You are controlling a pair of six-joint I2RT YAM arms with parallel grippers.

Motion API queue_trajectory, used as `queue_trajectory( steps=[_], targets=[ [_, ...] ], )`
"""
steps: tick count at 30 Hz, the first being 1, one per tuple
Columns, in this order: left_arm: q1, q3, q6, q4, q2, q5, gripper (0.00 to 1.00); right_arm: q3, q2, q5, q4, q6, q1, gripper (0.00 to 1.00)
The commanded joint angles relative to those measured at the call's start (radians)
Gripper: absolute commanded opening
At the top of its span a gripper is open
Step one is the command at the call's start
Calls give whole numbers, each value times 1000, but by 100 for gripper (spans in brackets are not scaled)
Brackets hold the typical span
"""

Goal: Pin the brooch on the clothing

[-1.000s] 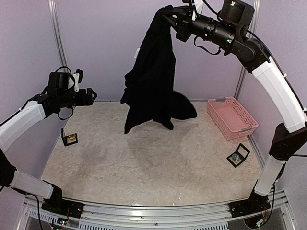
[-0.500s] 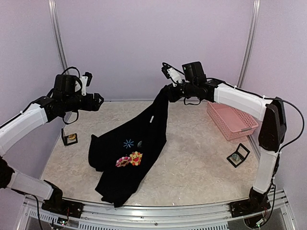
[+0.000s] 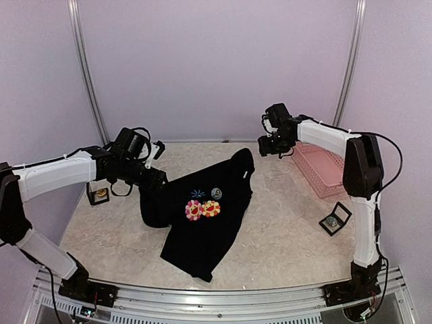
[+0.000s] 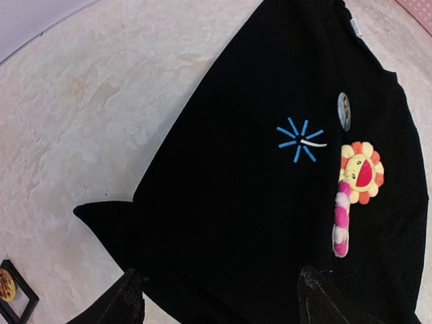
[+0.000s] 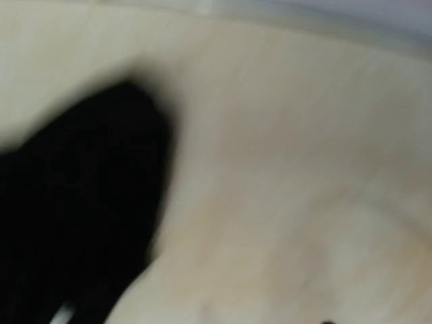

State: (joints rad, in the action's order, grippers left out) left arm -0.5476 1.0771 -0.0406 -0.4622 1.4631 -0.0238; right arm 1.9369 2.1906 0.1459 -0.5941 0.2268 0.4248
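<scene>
The left pincer (image 4: 219,273) hangs with fingers spread wide over the left edge of the black shirt (image 3: 202,236), which lies spread on the tabletop (image 3: 283,223), flower badges (image 3: 202,209) facing up. The right pincer (image 3: 266,147) hovers clear of the shirt, beyond its far corner; whether its fingers are wide or narrow cannot be told.

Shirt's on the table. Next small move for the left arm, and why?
Probably lower the left gripper and pinch the shirt near its sleeve, to pull the cloth flat. Its jaws stand open just above that folded side, and the right gripper is clear of the shirt.
</scene>
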Motion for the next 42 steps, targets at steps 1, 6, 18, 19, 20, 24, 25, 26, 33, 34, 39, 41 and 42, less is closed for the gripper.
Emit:
queue_trajectory(
  steps=[1, 6, 18, 19, 20, 24, 25, 26, 33, 34, 39, 41, 42],
  targets=[
    [40, -47, -71, 1, -9, 57, 75, -270, -220, -30, -48, -17, 244, 66],
    [53, -86, -87, 31, -47, 60, 75, -535, -368, -245, 67, -145, 545, 72],
    [103, -107, -92, 56, -95, 80, 75, -613, -186, -321, 169, -215, 815, 72],
    [104, -109, -90, 54, -97, 78, 75, -605, -166, -310, 163, -194, 816, 69],
    [104, -110, -90, 54, -101, 76, 75, -599, -151, -301, 153, -182, 816, 65],
    [107, -120, -86, 66, -132, 73, 75, -633, -189, -255, 154, -153, 814, 12],
    [107, -120, -83, 68, -136, 73, 75, -631, -210, -247, 145, -150, 810, 0],
    [107, -118, -80, 69, -140, 73, 75, -618, -235, -236, 125, -145, 803, 0],
    [98, -75, -30, 67, -169, 84, 75, -311, -472, -90, -16, -153, 645, 0],
    [87, -64, -15, 62, -172, 87, 75, -266, -499, -74, -29, -152, 614, 0],
    [-32, -17, 69, 26, -177, 41, 75, -167, -649, 15, 14, -95, 417, 0],
    [-79, -13, 106, 7, -165, 39, 75, -171, -693, 54, 60, -86, 347, 0],
    [-102, -14, 128, -7, -149, 46, 75, -182, -710, 68, 84, -85, 315, 0]
  ],
)
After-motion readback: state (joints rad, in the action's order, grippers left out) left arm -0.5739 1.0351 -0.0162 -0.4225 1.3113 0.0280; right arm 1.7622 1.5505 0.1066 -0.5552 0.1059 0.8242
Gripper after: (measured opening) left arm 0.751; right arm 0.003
